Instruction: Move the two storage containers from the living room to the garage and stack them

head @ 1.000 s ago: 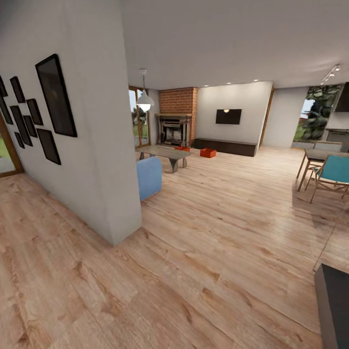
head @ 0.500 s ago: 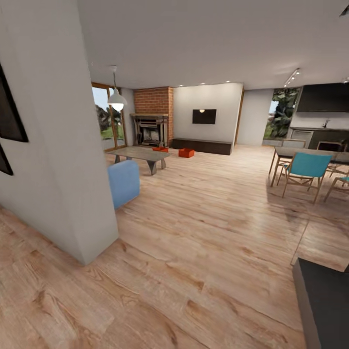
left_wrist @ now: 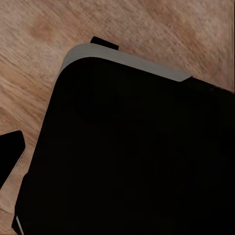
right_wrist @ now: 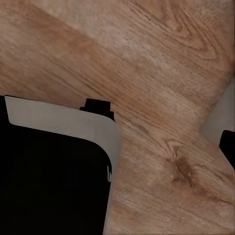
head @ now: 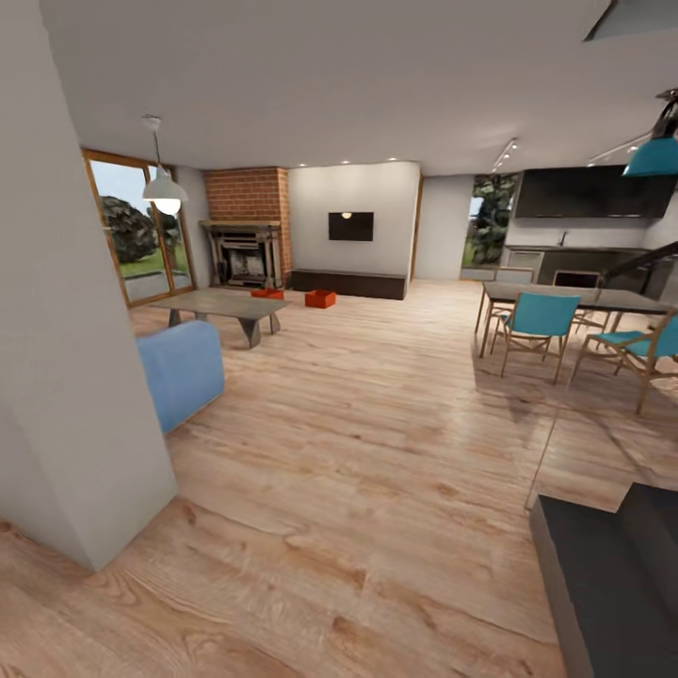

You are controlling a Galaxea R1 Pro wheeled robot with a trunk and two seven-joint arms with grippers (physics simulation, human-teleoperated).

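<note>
Looking across the living room from the wall corner: both storage containers sit on the wood floor way off by the brick fireplace, one just past the coffee table. Can't tell if either pincer is apart or together, honestly.

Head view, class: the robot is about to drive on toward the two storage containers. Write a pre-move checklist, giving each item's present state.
1. Both storage containers in sight: ok, one on the wood floor near the fireplace, the other partly behind the coffee table.
2. Straight floor path to them open: ok.
3. Wall corner close on the left: not ok, keep clear.
4. Blue sofa beside the route: ok, apart from it.
5. Dining chairs to the right: ok, off the path.
6. Fingers open and ready: cannot tell.
</note>
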